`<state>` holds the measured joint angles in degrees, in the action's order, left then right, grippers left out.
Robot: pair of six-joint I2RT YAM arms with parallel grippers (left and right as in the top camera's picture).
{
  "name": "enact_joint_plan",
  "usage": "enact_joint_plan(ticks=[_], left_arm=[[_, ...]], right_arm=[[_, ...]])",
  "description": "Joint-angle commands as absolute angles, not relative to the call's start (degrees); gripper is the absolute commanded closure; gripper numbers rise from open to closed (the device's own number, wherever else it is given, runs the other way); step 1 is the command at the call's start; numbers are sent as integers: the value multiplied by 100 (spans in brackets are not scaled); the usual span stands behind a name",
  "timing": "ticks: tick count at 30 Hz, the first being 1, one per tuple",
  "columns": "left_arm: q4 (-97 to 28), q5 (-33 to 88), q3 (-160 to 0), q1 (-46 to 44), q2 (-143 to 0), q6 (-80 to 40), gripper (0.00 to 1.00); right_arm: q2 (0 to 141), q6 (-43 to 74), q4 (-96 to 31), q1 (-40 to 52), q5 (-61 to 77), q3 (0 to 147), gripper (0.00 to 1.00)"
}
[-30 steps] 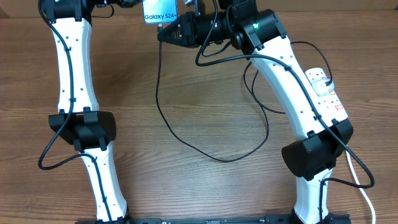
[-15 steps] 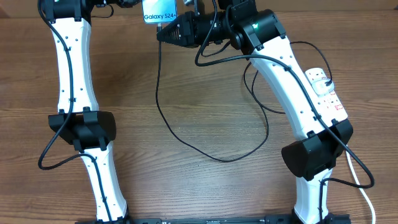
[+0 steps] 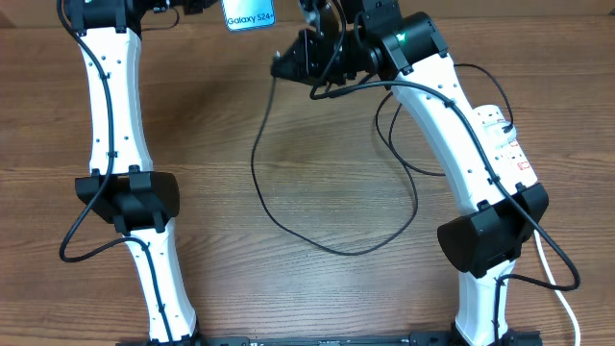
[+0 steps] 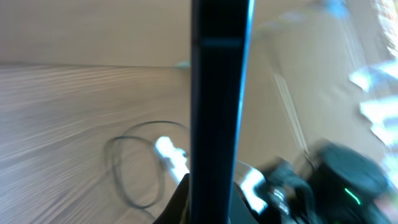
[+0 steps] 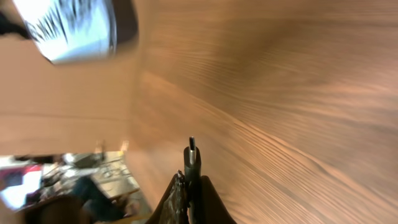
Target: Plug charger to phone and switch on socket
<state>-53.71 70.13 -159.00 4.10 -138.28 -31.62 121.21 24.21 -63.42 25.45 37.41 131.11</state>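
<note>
Two fingers [image 5: 173, 200] pinch charger [image 5: 191, 160] near phone [image 5: 68, 28] and table's [image 5: 280, 93] far edge.

The counter [image 3: 317, 135] is mid-brown wood with a fine grain running left to right. At its far edge the phone [image 3: 248, 13] shows a light blue screen with dark lettering. The charger [image 3: 344, 252] is black. The left arm [image 3: 108, 106] and right arm [image 3: 447, 115] are white with black joints, and the right one carries a small green light. On the right, the socket [image 3: 498, 130] is white with a red-and-white label, and its cord [image 3: 565, 306] is white.
</note>
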Motion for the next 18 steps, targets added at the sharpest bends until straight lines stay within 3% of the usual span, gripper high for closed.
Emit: enact_joint_plan(ticks=[1,8,14,18], left_arm=[[-6014,4724,-16022,386,-13638,-3218,96],[-7321,2346,-16022,336,-13638,-3210,96],[-7664,2034,-16022,336,-13638,-2989,96],[-7706,2032,-16022,336,-13638,-2956,96]], right_arm=[[11970,2379,-6698,2545,2755,13227,96],[11970,2359,-7140,2554,2163,12280,96],[11970,2351,-6906,2554,2167,10495,96],[11970,1719,-6945,2554,2467,9487,96]])
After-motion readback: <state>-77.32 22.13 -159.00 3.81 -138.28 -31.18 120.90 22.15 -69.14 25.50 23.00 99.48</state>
